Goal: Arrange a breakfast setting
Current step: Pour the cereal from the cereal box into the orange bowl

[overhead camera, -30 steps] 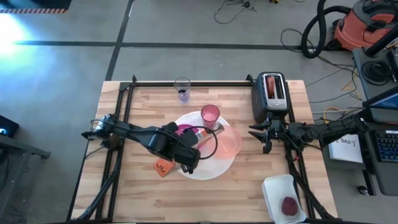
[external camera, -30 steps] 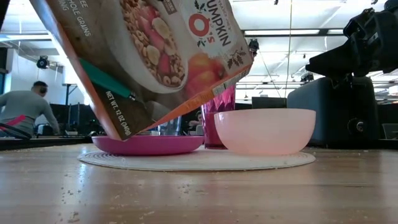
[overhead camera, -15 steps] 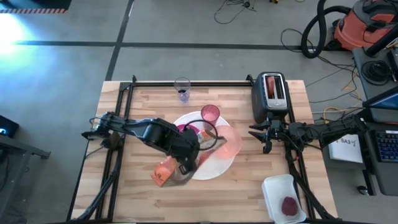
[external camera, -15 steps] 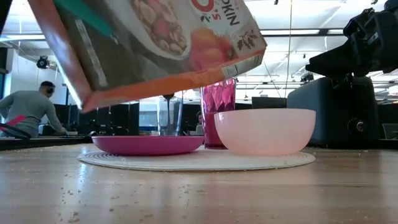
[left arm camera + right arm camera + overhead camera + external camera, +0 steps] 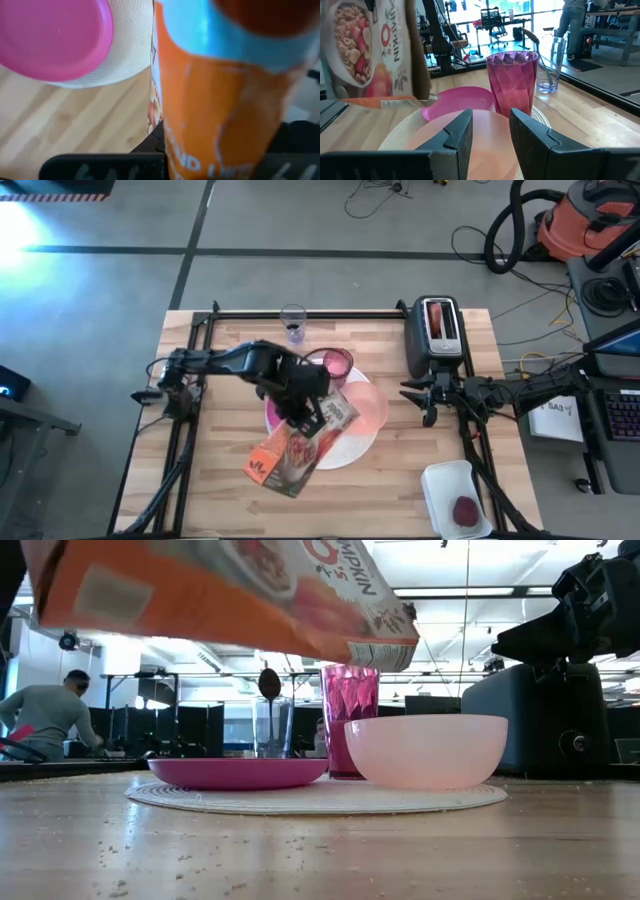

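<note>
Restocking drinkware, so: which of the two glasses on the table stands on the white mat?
The pink tumbler, faceted and magenta, stands on the white mat; the clear glass stands on bare wood nearer the table's far edge.

Count, bench top, high view unless noted:

- Cereal box (image 5: 290, 457) — 1, orange, tilted over the middle of the bench.
- White round disc (image 5: 352, 452) — 1, mid-bench.
- Magenta plate (image 5: 237, 772) — 1, on the disc.
- Translucent pink bowl (image 5: 370, 406) — 1, on the disc.
- Pink tumbler (image 5: 338, 364) — 1, on the disc's far side.
- Clear glass (image 5: 292, 323) — 1, near the far edge; one spoon (image 5: 269, 690) stands in it.
- Toaster (image 5: 437, 335) — 1, far right corner; one slice of bread (image 5: 438, 318) in its slot.
- White tray (image 5: 455, 498) — 1, near right corner, holding one dark-red fruit (image 5: 466, 511).
- Arms — 2.
</note>
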`<act>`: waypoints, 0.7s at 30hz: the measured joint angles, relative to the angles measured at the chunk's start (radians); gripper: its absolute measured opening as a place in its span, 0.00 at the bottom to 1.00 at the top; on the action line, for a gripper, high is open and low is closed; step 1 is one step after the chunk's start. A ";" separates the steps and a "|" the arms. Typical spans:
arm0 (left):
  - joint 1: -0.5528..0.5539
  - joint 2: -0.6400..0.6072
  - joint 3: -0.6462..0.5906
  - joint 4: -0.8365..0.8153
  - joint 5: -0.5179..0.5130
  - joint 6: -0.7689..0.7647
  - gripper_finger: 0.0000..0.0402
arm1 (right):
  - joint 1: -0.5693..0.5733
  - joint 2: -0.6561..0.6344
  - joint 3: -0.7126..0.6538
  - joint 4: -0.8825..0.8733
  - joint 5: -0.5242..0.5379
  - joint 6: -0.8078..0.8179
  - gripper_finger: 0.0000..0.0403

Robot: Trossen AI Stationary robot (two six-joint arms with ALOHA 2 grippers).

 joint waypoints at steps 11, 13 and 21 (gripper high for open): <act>0.124 0.002 -0.002 0.032 0.225 -0.147 0.00 | 0.000 0.000 0.000 0.000 0.000 0.000 0.29; 0.142 0.002 -0.003 0.048 0.260 -0.181 0.00 | 0.000 0.000 0.000 0.000 0.000 0.000 0.29; 0.202 0.051 0.003 0.106 0.412 -0.322 0.00 | 0.000 0.000 0.000 0.000 0.000 0.000 0.29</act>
